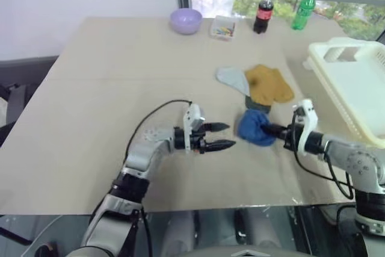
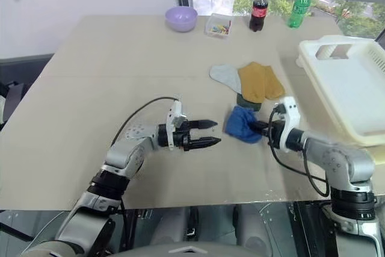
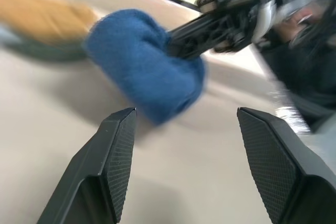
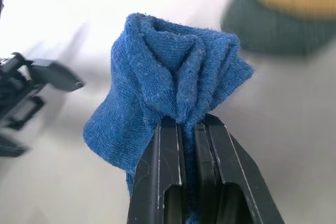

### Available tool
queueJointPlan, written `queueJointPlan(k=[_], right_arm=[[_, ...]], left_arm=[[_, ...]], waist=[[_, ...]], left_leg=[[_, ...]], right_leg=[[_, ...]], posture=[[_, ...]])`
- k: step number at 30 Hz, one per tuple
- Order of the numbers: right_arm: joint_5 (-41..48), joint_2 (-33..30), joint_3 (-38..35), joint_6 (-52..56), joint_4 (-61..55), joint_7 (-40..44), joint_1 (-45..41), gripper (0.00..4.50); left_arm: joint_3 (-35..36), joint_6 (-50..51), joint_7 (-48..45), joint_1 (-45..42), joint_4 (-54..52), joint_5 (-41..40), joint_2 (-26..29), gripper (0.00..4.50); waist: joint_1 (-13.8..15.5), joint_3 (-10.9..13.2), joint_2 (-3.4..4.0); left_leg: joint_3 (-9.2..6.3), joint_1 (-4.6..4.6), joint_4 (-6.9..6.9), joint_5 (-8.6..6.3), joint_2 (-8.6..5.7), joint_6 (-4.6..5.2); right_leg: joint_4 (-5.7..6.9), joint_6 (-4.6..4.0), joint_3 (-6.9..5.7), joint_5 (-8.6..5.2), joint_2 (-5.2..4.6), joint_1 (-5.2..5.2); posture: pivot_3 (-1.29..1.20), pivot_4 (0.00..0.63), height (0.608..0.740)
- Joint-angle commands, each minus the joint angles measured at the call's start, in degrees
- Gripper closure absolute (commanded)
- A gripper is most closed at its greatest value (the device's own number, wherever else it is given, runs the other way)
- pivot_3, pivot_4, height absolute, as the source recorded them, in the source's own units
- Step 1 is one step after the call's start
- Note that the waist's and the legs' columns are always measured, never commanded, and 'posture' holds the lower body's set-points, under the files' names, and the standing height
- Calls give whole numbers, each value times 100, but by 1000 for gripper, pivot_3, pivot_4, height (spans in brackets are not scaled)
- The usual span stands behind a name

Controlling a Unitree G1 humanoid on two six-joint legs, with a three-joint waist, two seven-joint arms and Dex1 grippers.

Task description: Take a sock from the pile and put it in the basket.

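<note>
Tabletop basket (image 1: 355, 82) cut off rightward

The 2 head views look forward and down from above over the table (image 1: 90, 118), taking in its whole top as far as the basket (image 1: 361, 88) at the right edge; they share nearly the same scene, slightly offset sideways. The left wrist view sits low and close, facing the sock (image 3: 142, 72) and the right gripper (image 3: 173, 43). The right wrist view looks along its own fingers (image 4: 168, 177), very near the sock, with the left gripper (image 4: 47, 77) at its edge.
</note>
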Motion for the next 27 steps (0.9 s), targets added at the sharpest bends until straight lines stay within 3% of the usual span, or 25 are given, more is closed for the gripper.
queueJointPlan(k=[1,8,14,18,27], right_arm=[[401,-173,-315,309,-457,-90,-158,4459],[852,-1231,-998,790,-658,-9,-446,4459],[409,-2315,-1598,398,110,137,-630,4459],[-213,-2713,-1727,-249,887,87,-678,4459],[-943,-2068,-2410,-1300,2926,-1176,-1597,4459]], left_arm=[[57,-1081,89,-51,313,134,-390,1210],[104,-1903,324,-213,685,203,-945,1210],[29,-1926,455,-410,355,165,-1170,1210],[37,-1574,478,-416,6,-148,-1324,1210],[-18,-1376,499,-391,-295,-160,-1286,1210]], waist=[[19,0,1],[13,1,0],[-1,1,0],[1,0,1],[-15,-1,4]], left_leg=[[-1,-1,-1,0,0,0],[3,-4,9,-3,-3,6],[1,2,11,-2,0,6],[4,0,10,-2,-1,6],[13,6,14,-2,-2,7]], right_leg=[[0,0,-1,0,0,0],[1,4,2,0,-4,1],[3,9,2,3,1,5],[2,31,7,16,3,3],[2,46,23,25,11,3]], posture=[[0,150,729],[0,150,729],[0,150,729],[0,150,729],[0,150,729]])
